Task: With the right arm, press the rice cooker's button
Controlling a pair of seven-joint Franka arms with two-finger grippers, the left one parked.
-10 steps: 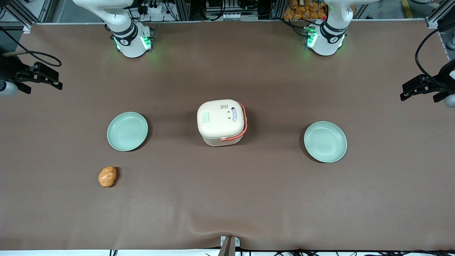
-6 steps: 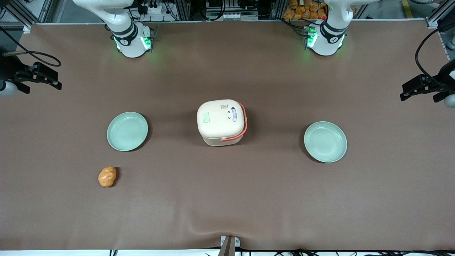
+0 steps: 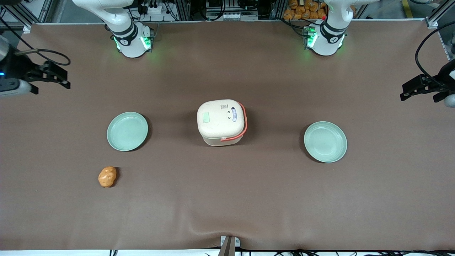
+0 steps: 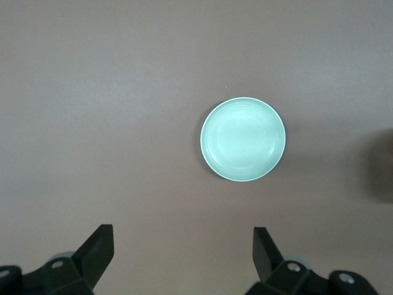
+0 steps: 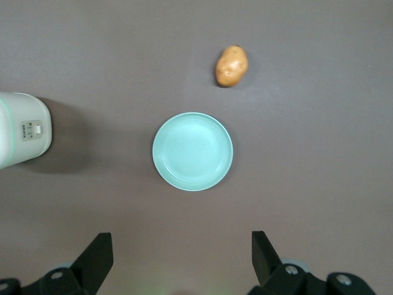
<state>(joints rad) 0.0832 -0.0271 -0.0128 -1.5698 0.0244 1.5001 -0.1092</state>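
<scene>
The rice cooker stands at the middle of the table, cream lid shut, orange-red handle lying round its side. The button is a small white switch on a grey panel, on the side toward the working arm. My right gripper is open and empty. It hangs high at the working arm's end of the table, well away from the cooker. In the right wrist view its fingers stand wide apart above bare table, and part of the cooker's side shows; the button is in sight there.
A pale green plate lies between my gripper and the cooker, and also shows in the right wrist view. A potato lies nearer the front camera than that plate. A second green plate lies toward the parked arm's end.
My right gripper has moved a little inward over the table, toward the cooker. Cooker, plates and potato have not moved.
</scene>
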